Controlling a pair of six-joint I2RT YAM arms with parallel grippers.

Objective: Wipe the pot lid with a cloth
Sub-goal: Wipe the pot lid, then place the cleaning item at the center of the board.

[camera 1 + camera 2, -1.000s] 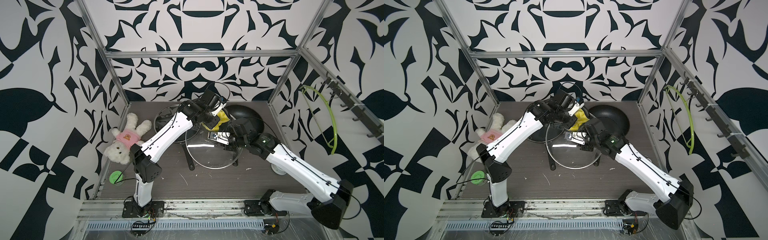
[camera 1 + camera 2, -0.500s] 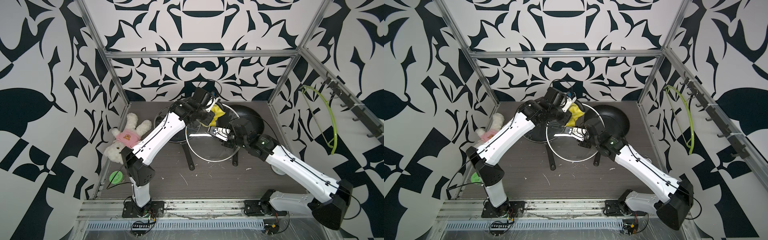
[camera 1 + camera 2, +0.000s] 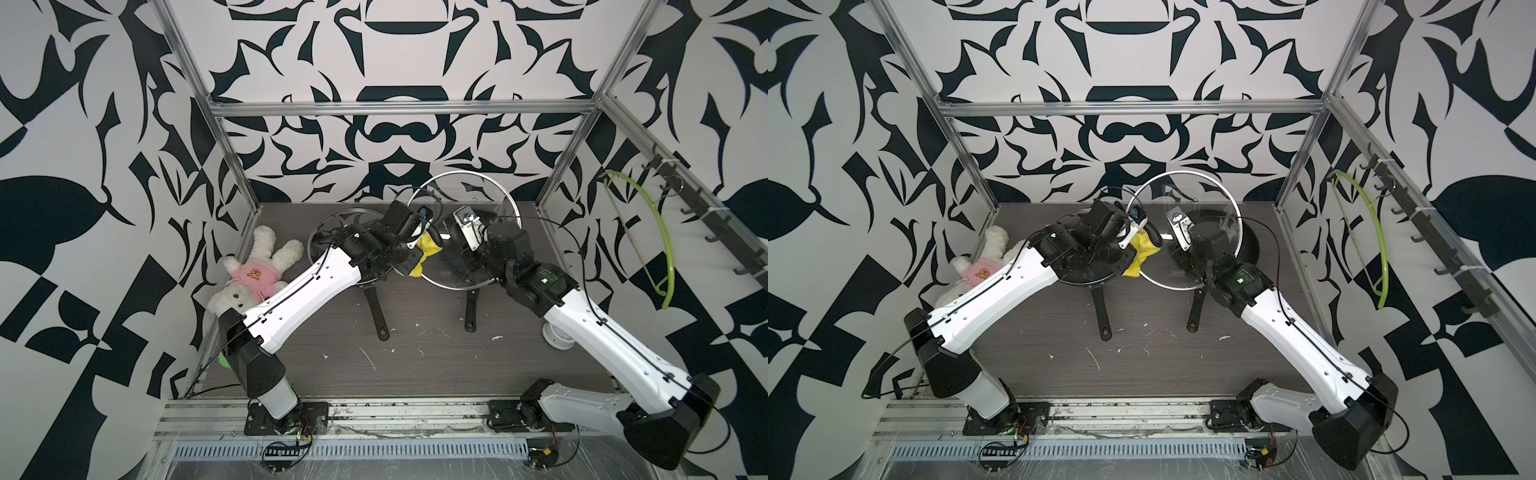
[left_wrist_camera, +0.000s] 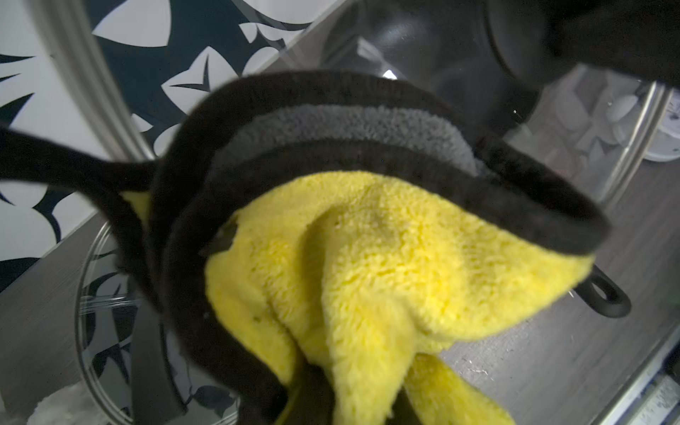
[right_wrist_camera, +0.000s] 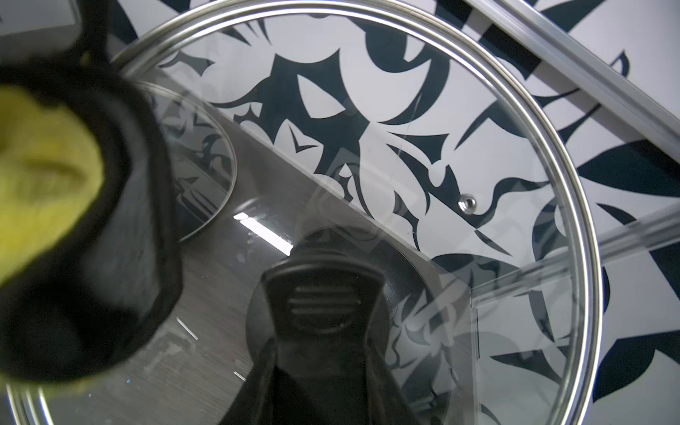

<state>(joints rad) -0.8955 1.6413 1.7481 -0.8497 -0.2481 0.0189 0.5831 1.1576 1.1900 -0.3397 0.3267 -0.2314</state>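
Observation:
The pot lid (image 3: 490, 195) (image 3: 1208, 195) is clear glass with a steel rim. It is held up off the table, tilted nearly upright. My right gripper (image 3: 469, 259) (image 3: 1187, 259) (image 5: 316, 368) is shut on its black handle (image 5: 320, 301). My left gripper (image 3: 422, 239) (image 3: 1133, 237) (image 4: 338, 401) is shut on the cloth (image 3: 428, 245) (image 3: 1144, 249) (image 4: 386, 257) (image 5: 40, 162), fluffy yellow with a black edge and a grey side. The cloth hangs bunched at the lid's left rim. I cannot tell whether it touches the glass. Both grippers' fingertips are hidden.
A black frying pan (image 3: 332, 232) with a second glass lid sits under my left arm, its handle (image 3: 376, 307) pointing forward. Another black pan (image 3: 1246, 249) lies behind the raised lid. A teddy bear (image 3: 253, 270) lies at the left wall. A green hanger (image 3: 648, 232) hangs on the right wall.
My right gripper has moved the lid, already held up and tilted, toward the back wall and to the right. My left gripper has shifted slightly left with the cloth.

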